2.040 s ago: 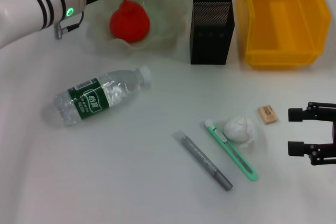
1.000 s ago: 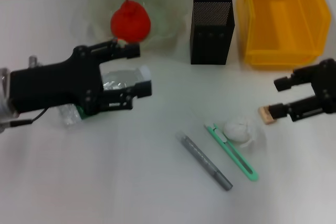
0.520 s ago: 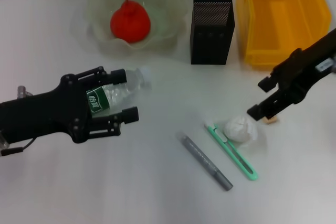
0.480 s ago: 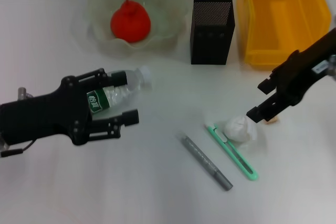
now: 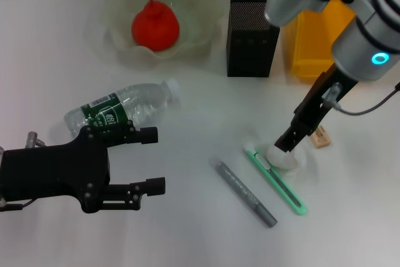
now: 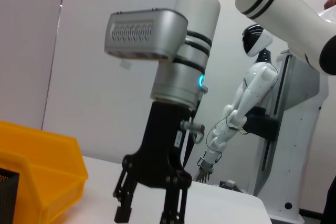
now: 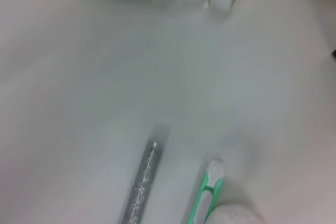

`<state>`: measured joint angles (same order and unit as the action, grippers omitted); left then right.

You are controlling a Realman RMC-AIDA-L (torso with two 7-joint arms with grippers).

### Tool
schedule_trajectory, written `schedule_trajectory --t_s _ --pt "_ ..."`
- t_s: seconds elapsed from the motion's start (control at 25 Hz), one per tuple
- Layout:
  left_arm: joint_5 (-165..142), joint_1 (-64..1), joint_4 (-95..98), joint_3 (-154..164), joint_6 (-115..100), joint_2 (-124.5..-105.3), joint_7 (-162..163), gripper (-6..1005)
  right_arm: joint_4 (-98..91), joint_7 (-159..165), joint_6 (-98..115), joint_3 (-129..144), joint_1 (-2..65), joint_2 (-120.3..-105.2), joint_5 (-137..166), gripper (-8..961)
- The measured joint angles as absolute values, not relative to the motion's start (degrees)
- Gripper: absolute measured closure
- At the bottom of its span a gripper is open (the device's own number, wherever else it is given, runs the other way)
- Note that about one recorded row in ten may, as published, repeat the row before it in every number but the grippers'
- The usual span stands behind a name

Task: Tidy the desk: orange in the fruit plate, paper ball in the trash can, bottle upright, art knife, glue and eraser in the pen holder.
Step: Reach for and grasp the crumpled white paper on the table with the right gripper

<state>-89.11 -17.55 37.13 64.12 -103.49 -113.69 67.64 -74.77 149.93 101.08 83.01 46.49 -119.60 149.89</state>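
We see our right gripper (image 5: 286,145) pointing down onto the crumpled white paper ball (image 5: 286,158), right of centre on the smooth white desk (image 5: 187,229); whether its fingers grip it, we cannot tell. Our left gripper (image 5: 152,159) hovers at the near left with fingers spread wide and empty, just near of the clear, ribbed plastic bottle (image 5: 122,112) lying on its side.

- White tabletop (image 5: 187,229)
- Fruit plate (image 5: 200,17)
- Pen holder (image 5: 252,45)
- Yellow bin (image 5: 312,60)
- Lying bottle (image 5: 125,112)
- Glue (image 5: 245,192)
- Art knife (image 5: 278,182)
- Paper ball (image 5: 286,159)
- Eraser (image 5: 320,137)
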Motion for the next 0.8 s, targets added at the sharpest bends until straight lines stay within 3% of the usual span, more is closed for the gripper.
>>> schedule_trajectory --t_s 0.8 --pt "-89.2 -18.7 34.2 64.1 -101.1 -114.23 67.7 184 -68.0 152.8 90.6 92.7 45.3 -119.8 149.9 280"
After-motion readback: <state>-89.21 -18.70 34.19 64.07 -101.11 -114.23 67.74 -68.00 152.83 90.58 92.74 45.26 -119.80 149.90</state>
